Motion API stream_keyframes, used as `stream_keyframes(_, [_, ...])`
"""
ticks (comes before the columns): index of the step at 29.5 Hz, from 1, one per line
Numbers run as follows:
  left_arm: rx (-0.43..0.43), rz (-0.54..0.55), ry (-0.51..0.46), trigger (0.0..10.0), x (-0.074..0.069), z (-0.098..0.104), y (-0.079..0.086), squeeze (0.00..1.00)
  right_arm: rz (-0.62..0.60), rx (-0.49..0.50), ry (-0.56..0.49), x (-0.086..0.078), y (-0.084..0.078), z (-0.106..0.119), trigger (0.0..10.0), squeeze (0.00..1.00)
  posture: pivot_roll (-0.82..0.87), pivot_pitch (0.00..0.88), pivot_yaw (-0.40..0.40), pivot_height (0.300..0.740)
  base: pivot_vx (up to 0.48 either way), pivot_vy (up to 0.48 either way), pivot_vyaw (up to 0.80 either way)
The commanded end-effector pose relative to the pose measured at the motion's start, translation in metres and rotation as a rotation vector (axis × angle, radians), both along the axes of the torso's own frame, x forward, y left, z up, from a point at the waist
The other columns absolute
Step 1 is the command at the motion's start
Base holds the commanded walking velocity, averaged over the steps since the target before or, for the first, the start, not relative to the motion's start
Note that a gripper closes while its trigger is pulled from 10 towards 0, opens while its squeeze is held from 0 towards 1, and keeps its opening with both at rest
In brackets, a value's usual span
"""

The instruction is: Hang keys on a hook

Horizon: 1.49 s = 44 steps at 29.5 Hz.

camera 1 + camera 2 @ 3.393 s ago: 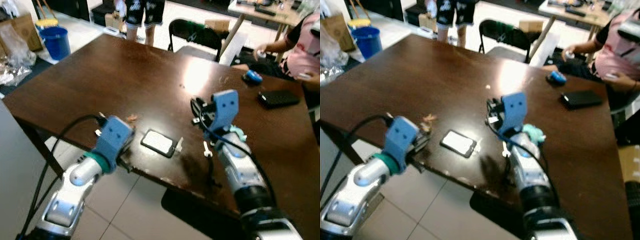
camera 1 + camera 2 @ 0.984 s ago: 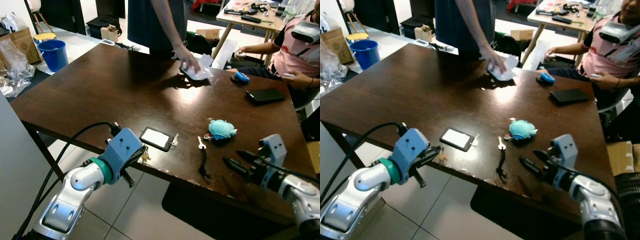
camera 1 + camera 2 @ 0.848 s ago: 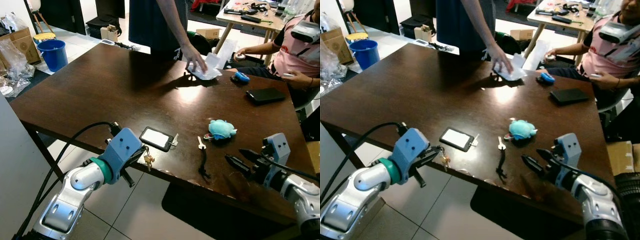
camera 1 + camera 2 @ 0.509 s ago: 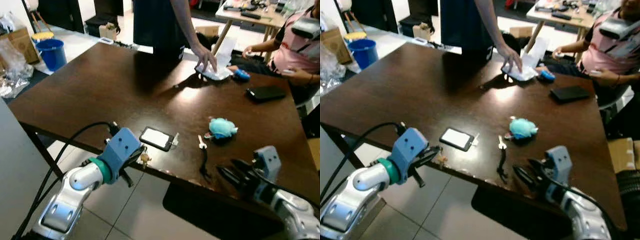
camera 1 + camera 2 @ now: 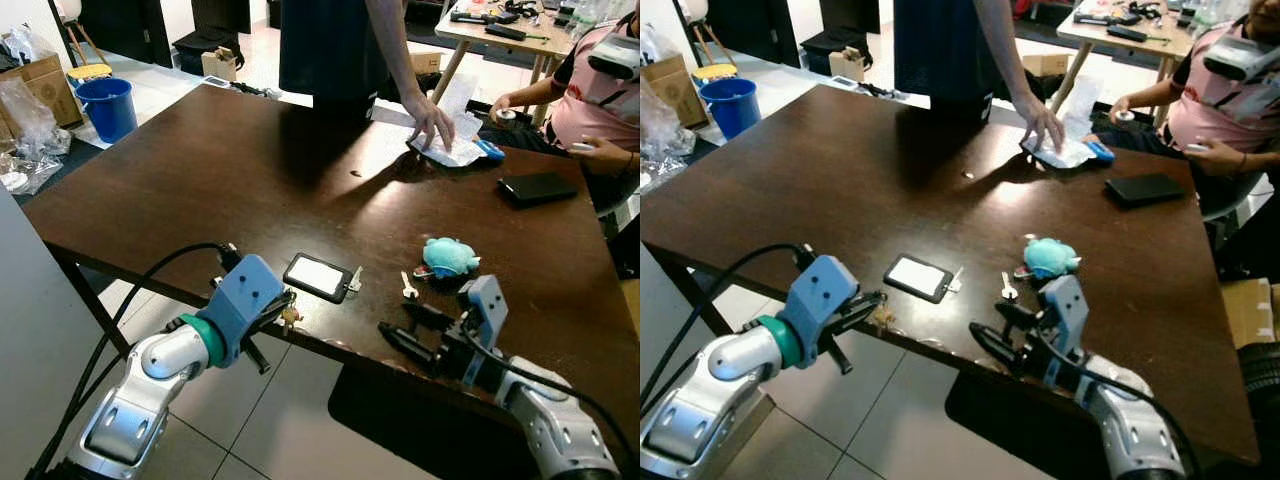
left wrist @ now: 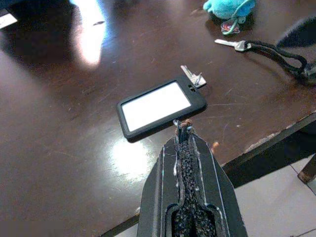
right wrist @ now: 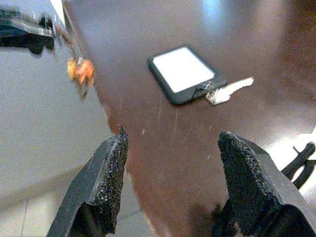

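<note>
My left gripper [image 5: 283, 312], low centre-left at the table [image 5: 200, 170] edge, is pinched tight on small keys [image 5: 291, 318]; right gripper [image 5: 400, 331], lower right, gapes wide, holding nothing.

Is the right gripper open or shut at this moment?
Open. In the right wrist view its two black fingers stand wide apart with the table's near edge between them, nothing held; the right gripper hovers there.

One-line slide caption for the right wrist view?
Open right gripper faces the black card holder on the dark table, orange keys dangling beyond its edge.
</note>
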State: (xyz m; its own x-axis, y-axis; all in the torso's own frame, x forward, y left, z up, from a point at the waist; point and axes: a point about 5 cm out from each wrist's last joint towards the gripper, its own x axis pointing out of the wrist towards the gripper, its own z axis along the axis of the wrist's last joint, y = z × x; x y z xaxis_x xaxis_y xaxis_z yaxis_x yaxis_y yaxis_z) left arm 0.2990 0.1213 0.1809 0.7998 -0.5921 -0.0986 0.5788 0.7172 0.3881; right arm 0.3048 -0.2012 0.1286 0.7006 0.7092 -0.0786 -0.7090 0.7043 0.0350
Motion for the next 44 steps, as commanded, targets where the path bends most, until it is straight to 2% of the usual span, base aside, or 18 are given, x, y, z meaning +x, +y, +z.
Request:
stream_keyframes(1, [0.006, 0.001, 0.021, 10.0, -0.003, -0.006, 0.001, 0.0, -0.027, -0.045, 0.038, -0.003, -0.002, -0.009, 10.0, 0.0, 0.04, 0.083, 0.057, 0.74, 0.0, 0.0, 0.0])
stream_keyframes(4, [0.006, 0.0, 0.021, 10.0, -0.003, -0.006, 0.001, 0.0, -0.077, -0.072, 0.05, -0.001, -0.007, -0.012, 10.0, 0.0, 0.04, 0.078, 0.057, 0.74, 0.0, 0.0, 0.0])
stream_keyframes(5, [0.005, -0.002, 0.02, 10.0, -0.002, -0.006, 0.0, 0.0, -0.134, -0.095, 0.065, 0.002, -0.015, -0.016, 10.0, 0.0, 0.04, 0.078, 0.057, 0.74, 0.0, 0.0, 0.0])
stream_keyframes(6, [0.005, -0.002, 0.02, 10.0, -0.002, -0.006, 0.0, 0.0, -0.134, -0.095, 0.065, 0.002, -0.015, -0.016, 10.0, 0.0, 0.04, 0.078, 0.057, 0.74, 0.0, 0.0, 0.0])
stream_keyframes(8, [0.004, -0.005, 0.02, 10.0, -0.002, -0.006, -0.001, 0.0, -0.207, -0.127, 0.097, 0.003, -0.03, -0.022, 10.0, 0.0, 0.04, 0.077, 0.059, 0.74, 0.0, 0.0, 0.0])
stream_keyframes(10, [0.004, -0.006, 0.02, 10.0, -0.002, -0.006, -0.001, 0.0, -0.238, -0.137, 0.115, 0.003, -0.037, -0.026, 10.0, 0.0, 0.04, 0.077, 0.06, 0.74, 0.0, 0.0, 0.0])
stream_keyframes(16, [0.005, -0.005, 0.023, 10.0, -0.003, -0.007, -0.001, 0.0, -0.3, -0.145, 0.135, 0.005, -0.045, -0.03, 10.0, 0.0, 0.04, 0.077, 0.063, 0.74, 0.0, 0.0, 0.0])
stream_keyframes(25, [0.006, -0.004, 0.024, 10.0, -0.003, -0.007, -0.001, 0.0, -0.307, -0.148, 0.136, 0.006, -0.045, -0.031, 10.0, 0.0, 0.04, 0.077, 0.063, 0.74, 0.0, 0.0, 0.0])
stream_keyframes(26, [0.007, -0.004, 0.025, 10.0, -0.003, -0.007, -0.001, 0.0, -0.31, -0.144, 0.136, 0.007, -0.044, -0.031, 4.3, 0.0, 0.05, 0.079, 0.064, 0.74, 0.0, 0.0, 0.0])
stream_keyframes(28, [0.007, -0.004, 0.025, 10.0, -0.003, -0.007, -0.001, 0.0, -0.31, -0.144, 0.136, 0.007, -0.044, -0.031, 4.3, 0.0, 0.05, 0.079, 0.064, 0.74, 0.0, 0.0, 0.0])
stream_keyframes(29, [0.007, -0.003, 0.026, 10.0, -0.003, -0.008, -0.001, 0.0, -0.31, -0.14, 0.135, 0.007, -0.044, -0.031, 2.4, 0.0, 0.05, 0.078, 0.065, 0.74, 0.0, 0.0, 0.0])
stream_keyframes(30, [0.008, -0.002, 0.026, 10.0, -0.003, -0.008, 0.0, 0.0, -0.31, -0.126, 0.132, 0.009, -0.043, -0.031, 0.0, 0.0, 0.05, 0.079, 0.064, 0.74, 0.0, 0.0, 0.0])
stream_keyframes(41, [0.012, 0.001, 0.028, 10.0, -0.002, -0.008, 0.001, 0.0, -0.315, -0.091, 0.103, 0.011, -0.041, -0.026, 0.0, 0.0, 0.04, 0.088, 0.066, 0.74, 0.0, 0.0, 0.0])
stream_keyframes(44, [0.013, 0.002, 0.027, 10.0, -0.001, -0.007, 0.001, 0.0, -0.322, -0.058, 0.065, 0.015, -0.039, -0.017, 0.0, 0.0, 0.04, 0.088, 0.066, 0.74, 0.0, 0.0, 0.0])
